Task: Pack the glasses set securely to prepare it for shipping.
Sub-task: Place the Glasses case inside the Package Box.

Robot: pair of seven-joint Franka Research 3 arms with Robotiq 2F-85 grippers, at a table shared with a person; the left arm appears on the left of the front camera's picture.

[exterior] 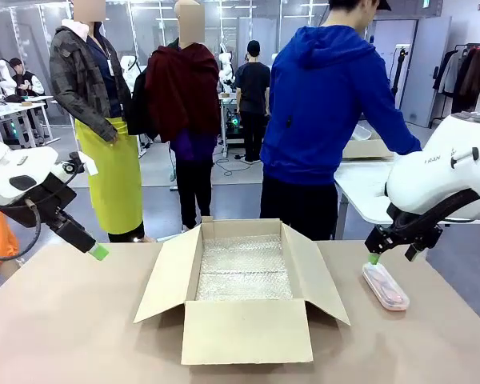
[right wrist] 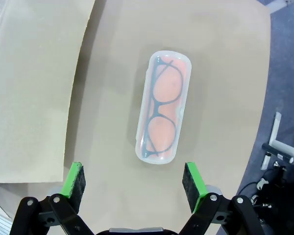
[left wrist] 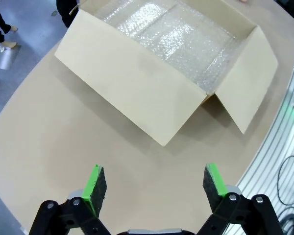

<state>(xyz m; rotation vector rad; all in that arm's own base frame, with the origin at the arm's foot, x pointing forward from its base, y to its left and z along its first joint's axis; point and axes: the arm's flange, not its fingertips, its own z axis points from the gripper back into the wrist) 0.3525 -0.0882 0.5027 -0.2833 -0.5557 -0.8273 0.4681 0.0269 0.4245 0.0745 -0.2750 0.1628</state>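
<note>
A pale pink translucent glasses case [exterior: 386, 286] [right wrist: 162, 106] lies flat on the table at the right, with dark-framed glasses visible inside. My right gripper [exterior: 391, 256] [right wrist: 135, 181] hovers open well above it, nothing between the green pads. My left gripper [exterior: 92, 248] [left wrist: 154, 185] hangs open over bare table at the left, clear of everything. Between them stands an open brown cardboard box [exterior: 248, 328] [left wrist: 132, 93] lined with bubble wrap, its flaps spread outward.
A person in a blue hoodie [exterior: 328, 104] stands at the table's far side, turned toward a white side table [exterior: 364, 188]. The box's right flap [right wrist: 34, 83] lies close beside the case. Bare tabletop [exterior: 64, 320] stretches left of the box.
</note>
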